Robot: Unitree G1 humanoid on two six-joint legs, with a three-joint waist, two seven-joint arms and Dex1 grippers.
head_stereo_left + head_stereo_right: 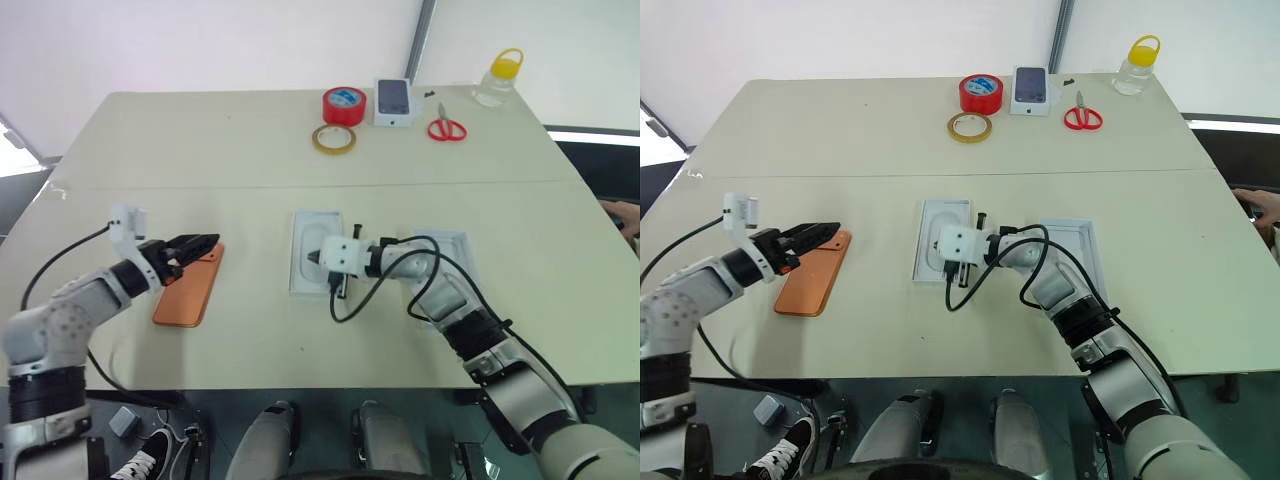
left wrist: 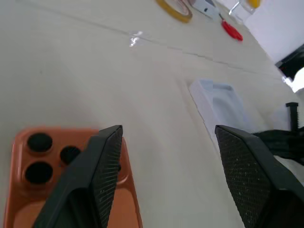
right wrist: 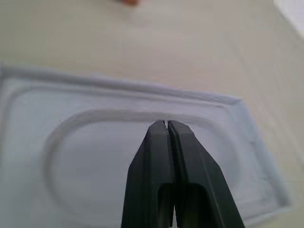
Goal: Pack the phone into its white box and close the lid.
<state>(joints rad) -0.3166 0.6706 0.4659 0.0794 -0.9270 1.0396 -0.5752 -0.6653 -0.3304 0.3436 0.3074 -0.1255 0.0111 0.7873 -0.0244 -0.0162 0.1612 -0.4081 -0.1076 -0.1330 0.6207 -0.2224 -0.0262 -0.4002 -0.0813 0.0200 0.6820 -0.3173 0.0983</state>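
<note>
Phone [image 1: 189, 285] on the table [image 1: 200, 150], left of the white box [image 1: 318, 250], lid [image 1: 452, 252] to the right.
Left wrist view shows the left gripper [image 2: 166, 156] spread wide and empty above the phone's lens corner. Right wrist view shows the right gripper [image 3: 167, 126] pinched shut, holding nothing, its tips over the box's oval-embossed insert; head views show them over its near half.
</note>
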